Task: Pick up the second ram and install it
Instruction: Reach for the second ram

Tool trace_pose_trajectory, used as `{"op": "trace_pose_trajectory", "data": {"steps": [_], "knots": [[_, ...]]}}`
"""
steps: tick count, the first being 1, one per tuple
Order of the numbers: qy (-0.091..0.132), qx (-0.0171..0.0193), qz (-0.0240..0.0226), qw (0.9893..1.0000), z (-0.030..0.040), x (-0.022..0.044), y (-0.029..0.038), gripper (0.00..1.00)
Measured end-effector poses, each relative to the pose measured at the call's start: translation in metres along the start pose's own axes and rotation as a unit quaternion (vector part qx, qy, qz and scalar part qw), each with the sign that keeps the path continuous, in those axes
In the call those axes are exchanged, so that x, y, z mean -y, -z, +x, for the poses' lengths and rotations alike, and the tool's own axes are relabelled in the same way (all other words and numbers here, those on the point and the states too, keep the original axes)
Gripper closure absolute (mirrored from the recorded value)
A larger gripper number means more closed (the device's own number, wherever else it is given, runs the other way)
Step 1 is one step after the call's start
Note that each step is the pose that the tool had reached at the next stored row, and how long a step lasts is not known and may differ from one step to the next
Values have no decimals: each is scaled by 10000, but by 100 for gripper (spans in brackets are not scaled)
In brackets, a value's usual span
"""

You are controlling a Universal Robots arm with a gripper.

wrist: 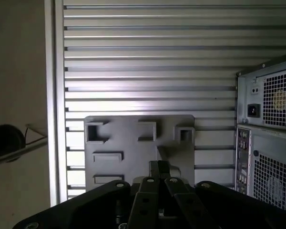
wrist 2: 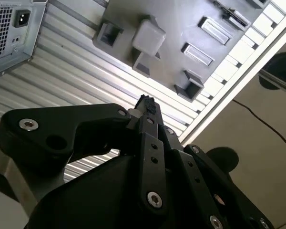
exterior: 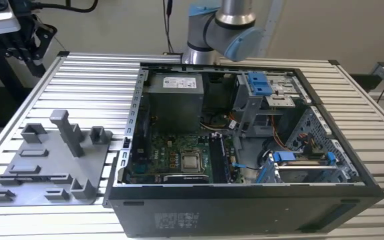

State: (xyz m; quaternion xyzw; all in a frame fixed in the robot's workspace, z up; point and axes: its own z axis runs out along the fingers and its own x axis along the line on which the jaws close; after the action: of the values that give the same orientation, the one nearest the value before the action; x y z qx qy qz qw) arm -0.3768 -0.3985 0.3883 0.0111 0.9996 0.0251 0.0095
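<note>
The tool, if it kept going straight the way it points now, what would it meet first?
Probably the grey fixture plate: in the first wrist view the tool points at it, though depth is unclear.

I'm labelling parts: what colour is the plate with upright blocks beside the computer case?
The plate is plain grey, clearest in the exterior view.

The closed fingers [wrist: 155, 168] hung over a grey plate [wrist: 128, 155] near the counter's [wrist: 148, 57] edge, beside a case [wrist: 267, 138].

Silver arm [exterior: 235, 11] with pale-blue joint caps [exterior: 244, 44]; black, silver-screwed claw [wrist 2: 146, 103].
</note>
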Motion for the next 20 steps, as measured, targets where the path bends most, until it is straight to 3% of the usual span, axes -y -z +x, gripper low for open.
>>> {"op": "trace_pose_trajectory", "data": {"steps": [12, 18, 20], "knots": [[85, 3, -2, 10000, 309, 7, 0, 89], [87, 4, -2, 10000, 323, 9, -1, 89], [86, 3, -2, 10000, 323, 40, -1, 89]]}}
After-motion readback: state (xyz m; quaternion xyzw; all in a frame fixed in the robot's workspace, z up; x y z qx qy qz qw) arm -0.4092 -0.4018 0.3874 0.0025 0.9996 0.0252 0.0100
